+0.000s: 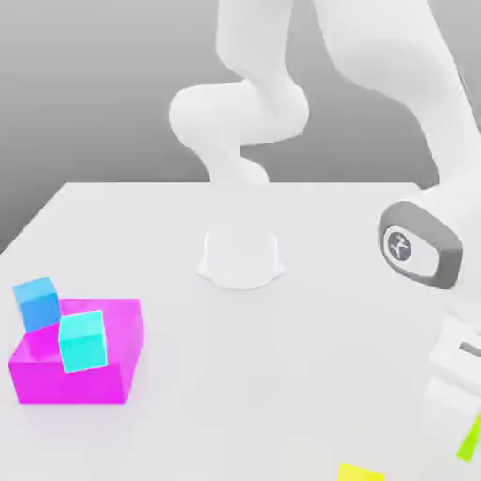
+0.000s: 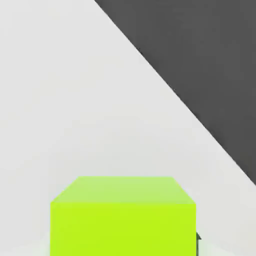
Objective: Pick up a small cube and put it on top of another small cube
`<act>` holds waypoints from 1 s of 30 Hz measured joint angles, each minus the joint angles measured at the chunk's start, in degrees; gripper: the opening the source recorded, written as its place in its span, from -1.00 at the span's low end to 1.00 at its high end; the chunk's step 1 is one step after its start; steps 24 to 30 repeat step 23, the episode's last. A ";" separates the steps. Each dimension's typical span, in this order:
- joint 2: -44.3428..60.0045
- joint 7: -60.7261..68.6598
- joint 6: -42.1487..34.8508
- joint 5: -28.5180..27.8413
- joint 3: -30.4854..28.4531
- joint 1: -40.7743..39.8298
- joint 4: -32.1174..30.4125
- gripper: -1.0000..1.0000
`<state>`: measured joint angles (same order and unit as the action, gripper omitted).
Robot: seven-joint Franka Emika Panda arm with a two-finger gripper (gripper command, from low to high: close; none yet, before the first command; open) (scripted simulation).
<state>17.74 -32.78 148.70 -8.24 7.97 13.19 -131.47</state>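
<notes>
One lime-green cube (image 2: 123,229) is gripped by the closed gripper (image 2: 123,245), well apart from the magenta block (image 1: 80,380), toward the exterior view's right. It is probably light, stiff and somewhat slippery; opposite flat sides, at mid-height, should be clasped.

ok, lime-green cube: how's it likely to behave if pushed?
The lime-green cube is probably stiff, since its edges look straight and its faces flat. Being boxy, it would likely slide or tip rather than roll. Its plain, unbroken faces suggest it may be a bit slippery.
</notes>
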 joint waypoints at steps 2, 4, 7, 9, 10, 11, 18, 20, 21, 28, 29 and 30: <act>-3.53 -1.13 -1.38 0.58 -2.84 -2.43 -2.02 -1.00; -7.05 -2.41 -2.69 1.00 -5.59 -4.98 -4.09 -1.00; -12.47 -4.50 -4.71 1.55 -9.85 -9.96 -7.32 -1.00; -16.82 -6.32 -6.49 1.81 -12.68 -16.49 -9.75 -1.00; -19.52 -7.47 -7.70 1.98 -14.37 -19.78 -11.16 -1.00; -22.38 -8.64 -9.01 2.22 -15.92 -22.53 -12.64 -1.00; -26.74 -11.06 -6.49 5.01 -22.38 -29.47 -19.53 -1.00; -23.65 -10.46 -2.44 5.86 -22.61 -29.48 -20.55 1.00; -23.65 -10.46 -2.44 5.86 -22.61 -29.48 -20.55 1.00; -23.65 -10.46 -2.44 5.86 -22.61 -29.48 -20.55 1.00; -23.65 -10.46 -2.44 5.86 -22.61 -29.48 -20.55 1.00; -23.65 -10.46 -2.44 5.86 -22.61 -29.48 -20.55 1.00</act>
